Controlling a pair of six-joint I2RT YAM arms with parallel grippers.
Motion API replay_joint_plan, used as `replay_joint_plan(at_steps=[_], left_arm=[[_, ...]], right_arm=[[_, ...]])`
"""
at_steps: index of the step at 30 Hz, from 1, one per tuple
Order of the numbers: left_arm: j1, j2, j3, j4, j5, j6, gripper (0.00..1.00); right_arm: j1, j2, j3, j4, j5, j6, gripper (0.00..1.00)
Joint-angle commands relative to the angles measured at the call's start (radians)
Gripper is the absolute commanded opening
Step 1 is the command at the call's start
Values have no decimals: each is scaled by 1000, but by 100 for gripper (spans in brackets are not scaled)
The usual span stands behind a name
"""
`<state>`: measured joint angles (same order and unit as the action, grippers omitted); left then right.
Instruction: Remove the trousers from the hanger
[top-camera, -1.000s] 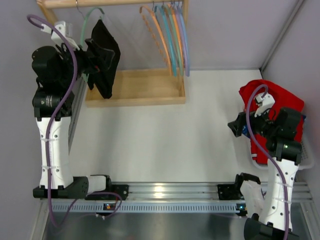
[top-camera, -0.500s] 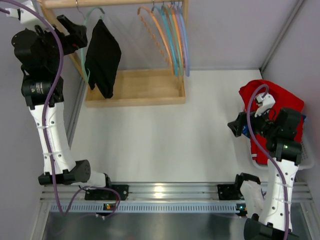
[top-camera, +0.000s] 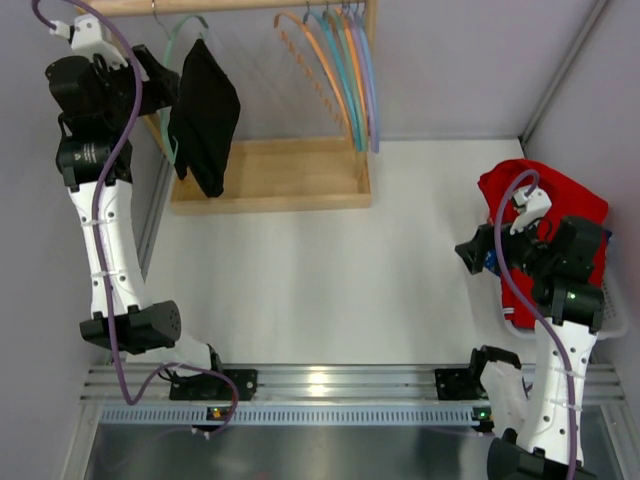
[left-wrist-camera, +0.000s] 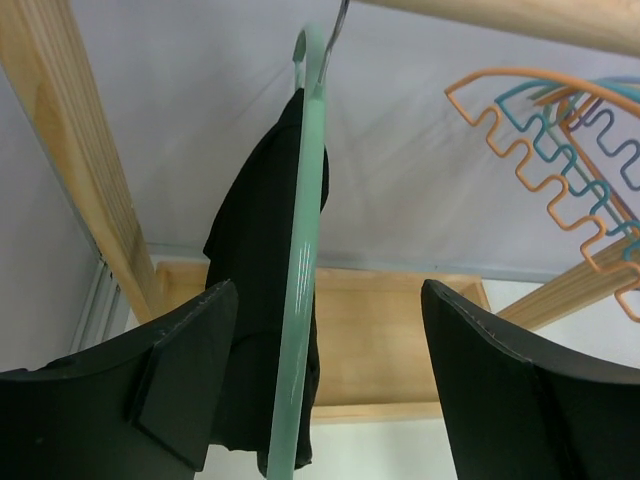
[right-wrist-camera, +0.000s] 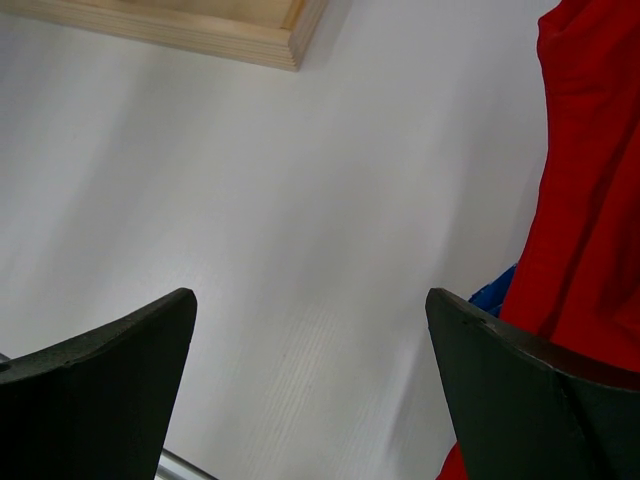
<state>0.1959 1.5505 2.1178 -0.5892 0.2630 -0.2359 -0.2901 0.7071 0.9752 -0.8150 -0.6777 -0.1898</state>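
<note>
- Removal has not begun: the trousers (top-camera: 205, 115) hang draped over the mint-green hanger (top-camera: 176, 38), hooked on the wooden rail (top-camera: 250, 5) at the far left, exactly as they hung a second ago.
- Contact is what has changed: a second ago the left gripper (top-camera: 168, 93) was pressed against the black cloth, then it drew back up and to the left, and now it has closed in again, just beside the hanger's near edge.
- Seen from the left wrist, the hanger (left-wrist-camera: 303, 300) stands edge-on in the gap of the wide-open jaws but beyond the fingertips, with the trousers (left-wrist-camera: 255, 300) on its left side; nothing is gripped.
- Judging by this, the first touch came away without cloth, so this looks like a fresh approach lined up on the hanger.
- Across the table (right-wrist-camera: 250, 200), the right gripper (top-camera: 470, 255) has not moved. It sits by the red garment (top-camera: 560, 195), well apart from the rack, with its jaws spread and empty.
</note>
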Motion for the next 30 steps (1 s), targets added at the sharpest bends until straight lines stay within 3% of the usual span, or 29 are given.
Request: replay_joint_plan(at_steps=[1, 17, 22, 25, 26, 28, 30], left_arm=[[4, 14, -27, 20, 39, 61, 79], [4, 85, -25, 20, 64, 76, 51], [4, 109, 5, 19, 71, 60, 32], [4, 123, 27, 22, 102, 41, 29], [4, 125, 34, 20, 104, 35, 21], [5, 131, 63, 22, 104, 18, 16], [4, 134, 86, 22, 105, -8, 5]], right_arm=[[11, -1, -3, 48, -31, 15, 99], [11, 3, -24, 68, -29, 27, 99], [11, -1, -21, 60, -23, 16, 99], [11, -4, -21, 59, -23, 16, 99], [11, -6, -21, 59, -23, 16, 99], [11, -8, -21, 59, -22, 15, 99], [11, -12, -21, 60, -20, 18, 99]])
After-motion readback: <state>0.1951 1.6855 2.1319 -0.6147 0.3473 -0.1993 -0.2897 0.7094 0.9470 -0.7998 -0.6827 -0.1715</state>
